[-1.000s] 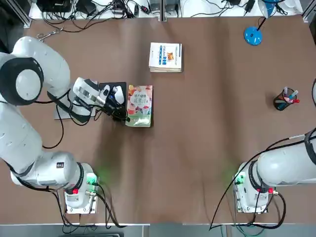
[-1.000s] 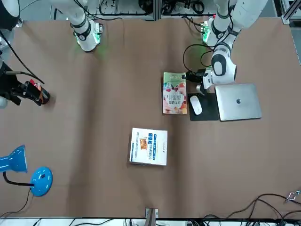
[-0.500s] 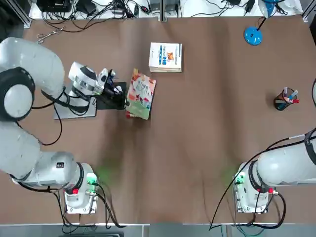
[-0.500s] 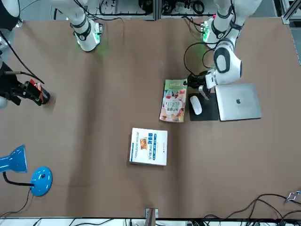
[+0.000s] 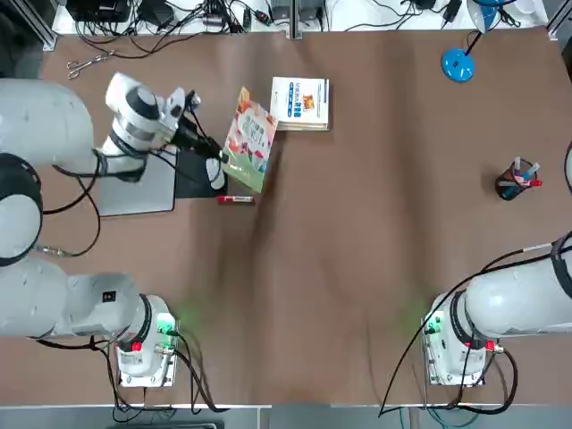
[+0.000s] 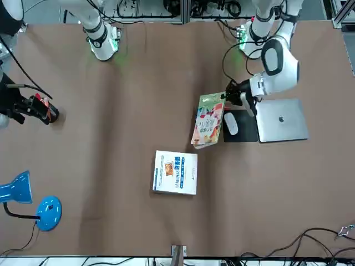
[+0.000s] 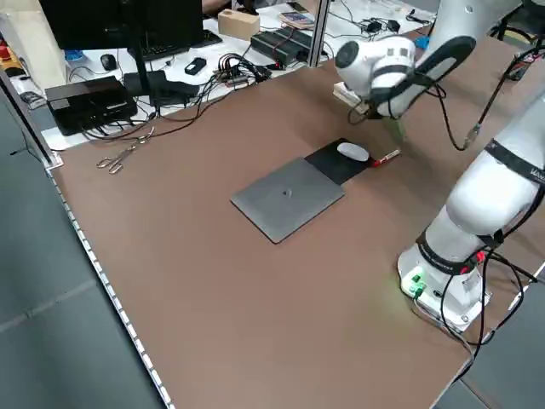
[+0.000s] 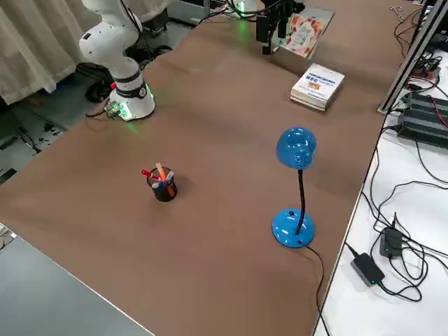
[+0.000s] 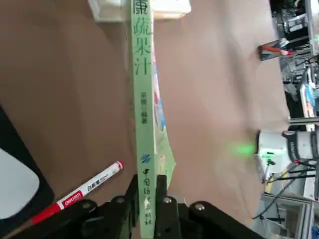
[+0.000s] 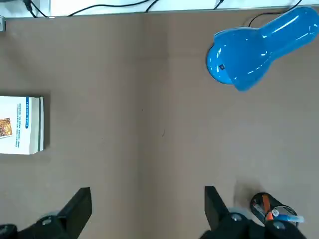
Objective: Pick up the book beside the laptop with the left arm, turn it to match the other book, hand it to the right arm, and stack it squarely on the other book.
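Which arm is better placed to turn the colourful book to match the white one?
Left: its gripper already grips the colourful book by the spine. The right gripper is open and holds nothing.

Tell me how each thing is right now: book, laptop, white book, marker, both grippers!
Colourful book: lifted, tilted
Laptop: closed
White book: lying flat
Marker: capped, lying down
Left gripper: shut on the book
Right gripper: open, over the table

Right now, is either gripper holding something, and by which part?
The left gripper pinches the colourful book by its spine end; the right gripper holds nothing.
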Motion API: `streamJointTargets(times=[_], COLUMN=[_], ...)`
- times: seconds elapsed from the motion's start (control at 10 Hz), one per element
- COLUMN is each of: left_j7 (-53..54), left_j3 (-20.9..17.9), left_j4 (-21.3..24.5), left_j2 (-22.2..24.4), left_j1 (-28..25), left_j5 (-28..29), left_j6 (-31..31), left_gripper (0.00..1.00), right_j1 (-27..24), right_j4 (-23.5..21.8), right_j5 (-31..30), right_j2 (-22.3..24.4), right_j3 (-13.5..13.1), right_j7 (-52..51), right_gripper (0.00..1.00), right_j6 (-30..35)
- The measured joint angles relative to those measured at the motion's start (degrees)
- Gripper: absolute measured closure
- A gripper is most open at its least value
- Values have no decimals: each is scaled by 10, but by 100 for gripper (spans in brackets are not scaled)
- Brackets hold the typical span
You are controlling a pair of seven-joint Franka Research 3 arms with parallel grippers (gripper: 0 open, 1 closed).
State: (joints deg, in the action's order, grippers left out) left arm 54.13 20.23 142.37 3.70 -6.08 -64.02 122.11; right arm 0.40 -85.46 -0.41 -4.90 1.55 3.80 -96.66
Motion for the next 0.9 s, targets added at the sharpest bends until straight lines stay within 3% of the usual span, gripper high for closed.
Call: streamJointTargets(times=[0.5,0.9], left_j7=[-69,-99], left_j3=[4,4], left_j4=[-170,-331], left_j2=[-34,-158], left_j1=[-22,-3], left_j5=[108,222], left_j6=[-30,-33], left_gripper=[84,84], right_j1=[0,2], right_j4=[0,0], right_j5=[0,0], right_j2=[0,-1], right_j3=[0,0], right_j7=[0,0], right_gripper=[0,0], right_j6=[0,0])
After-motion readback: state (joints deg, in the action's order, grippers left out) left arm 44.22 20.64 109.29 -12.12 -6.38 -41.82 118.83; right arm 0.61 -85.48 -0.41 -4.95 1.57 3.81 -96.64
